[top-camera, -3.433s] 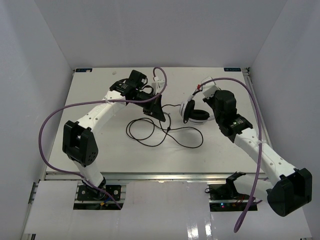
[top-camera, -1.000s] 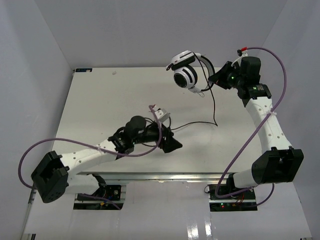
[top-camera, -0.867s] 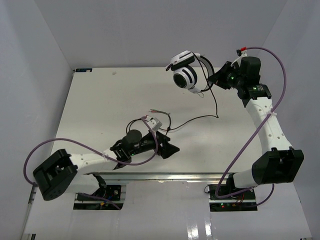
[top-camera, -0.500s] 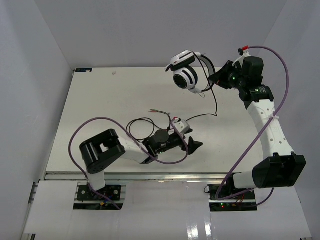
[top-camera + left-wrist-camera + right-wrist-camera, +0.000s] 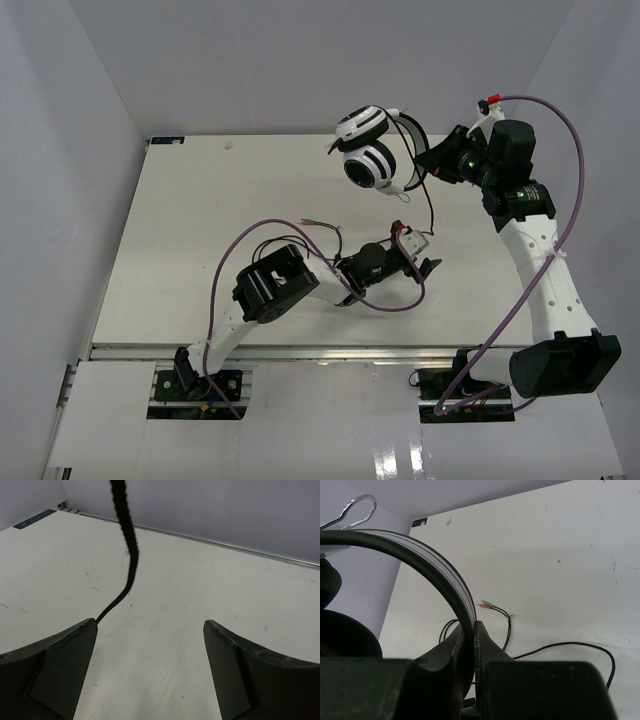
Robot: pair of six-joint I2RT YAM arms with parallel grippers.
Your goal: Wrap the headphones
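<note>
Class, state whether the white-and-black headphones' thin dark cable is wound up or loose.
Loose: the thin dark cable drops from the raised headphones onto the white table, unwound.

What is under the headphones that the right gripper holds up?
The headphones trail a thin cable down to the white table; it loops there and ends in green and pink plugs. The left arm covers part of the loop.

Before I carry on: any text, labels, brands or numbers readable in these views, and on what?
No text is readable.
Dark label strip at the white table's far left corner: markings too small and blurred.
White-and-black over-ear headphones: no brand or lettering shows.
</note>
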